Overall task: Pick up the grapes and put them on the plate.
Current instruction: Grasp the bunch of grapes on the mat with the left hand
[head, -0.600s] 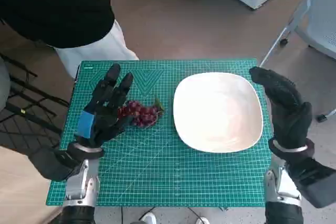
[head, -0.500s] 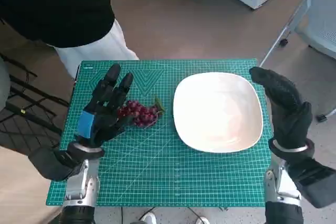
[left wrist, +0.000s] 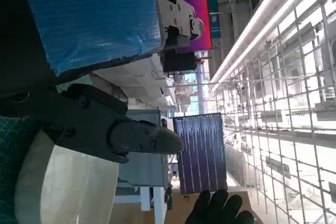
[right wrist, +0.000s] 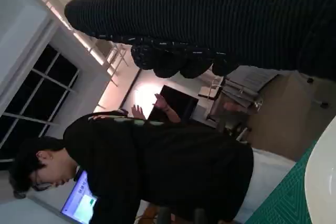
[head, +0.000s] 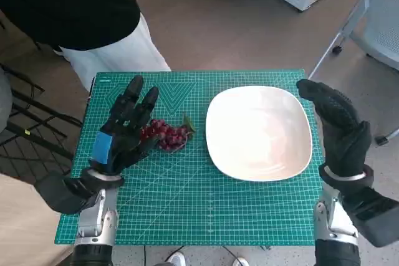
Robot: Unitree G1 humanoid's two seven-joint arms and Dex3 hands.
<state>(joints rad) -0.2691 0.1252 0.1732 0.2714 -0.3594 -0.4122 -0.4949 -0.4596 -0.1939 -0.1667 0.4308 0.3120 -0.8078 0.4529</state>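
Note:
A small bunch of dark red grapes (head: 166, 134) lies on the green cutting mat (head: 187, 210), just left of the white plate (head: 259, 132). My left hand (head: 123, 130), black with blue tape on its back, hovers over the grapes' left side with fingers spread, holding nothing. The hand covers part of the bunch. My right hand (head: 336, 130) in its black glove stands at the plate's right edge, fingers extended and holding nothing. In the left wrist view the plate (left wrist: 63, 187) shows pale beneath the left hand's fingers (left wrist: 126, 135), and the gloved right hand (left wrist: 218, 211) appears beyond it.
A person in a black top and white trousers (head: 93, 23) stands at the mat's far left corner; the same person (right wrist: 157, 171) fills the right wrist view. A chair base (head: 355, 23) stands at the far right. Black wire racks (head: 31, 135) lie left of the table.
The person at the far left has shifted slightly to the right. Both hands, the grapes and the plate have not moved.

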